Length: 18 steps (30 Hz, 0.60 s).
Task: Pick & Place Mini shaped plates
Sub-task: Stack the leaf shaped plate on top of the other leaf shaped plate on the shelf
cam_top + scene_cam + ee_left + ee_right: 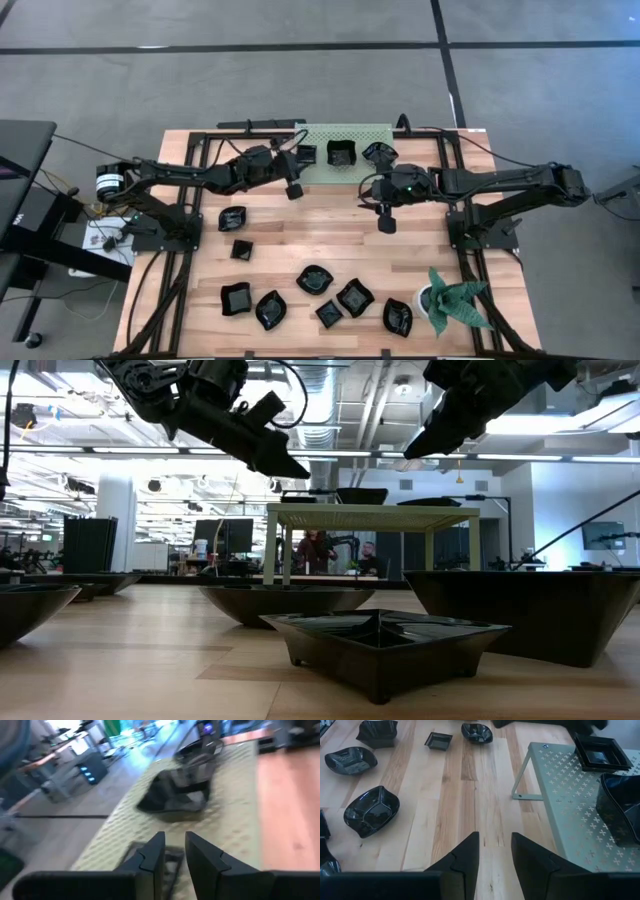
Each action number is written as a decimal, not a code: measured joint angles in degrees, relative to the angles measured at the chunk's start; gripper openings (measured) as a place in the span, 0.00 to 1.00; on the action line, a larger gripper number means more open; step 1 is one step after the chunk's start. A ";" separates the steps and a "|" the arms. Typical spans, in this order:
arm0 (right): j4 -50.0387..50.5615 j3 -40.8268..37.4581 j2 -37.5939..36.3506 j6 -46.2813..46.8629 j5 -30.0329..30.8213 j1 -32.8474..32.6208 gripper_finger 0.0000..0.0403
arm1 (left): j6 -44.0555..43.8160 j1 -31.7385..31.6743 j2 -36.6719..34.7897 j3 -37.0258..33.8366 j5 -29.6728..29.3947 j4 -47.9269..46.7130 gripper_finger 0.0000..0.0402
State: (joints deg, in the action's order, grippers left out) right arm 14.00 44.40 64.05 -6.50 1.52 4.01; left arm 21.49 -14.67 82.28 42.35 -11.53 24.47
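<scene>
Your mini shaped plates (315, 280) lie scattered on the wooden table (400, 250); probably light, stiff, slippery, chippable, so pinch a rim; left gripper (172, 851) and right gripper (495, 851) both hang empty, fingers apart.

free: bare desk (330, 235) centre, between both arms | blocked 12 o'clock: green shelf (372, 138) with plates (341, 153) | blocked 6 o'clock: plate cluster (316, 280) | blocked 4 o'clock: potted plant (452, 300)
</scene>
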 joint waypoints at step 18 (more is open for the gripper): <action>-0.04 0.00 0.00 6.60 0.00 -0.23 0.27 | -27.31 22.09 -12.30 0.00 -3.21 -34.28 0.19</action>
State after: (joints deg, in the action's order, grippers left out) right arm 13.96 44.40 64.05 0.10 1.52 3.78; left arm -5.81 7.42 69.98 42.35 -14.74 -9.81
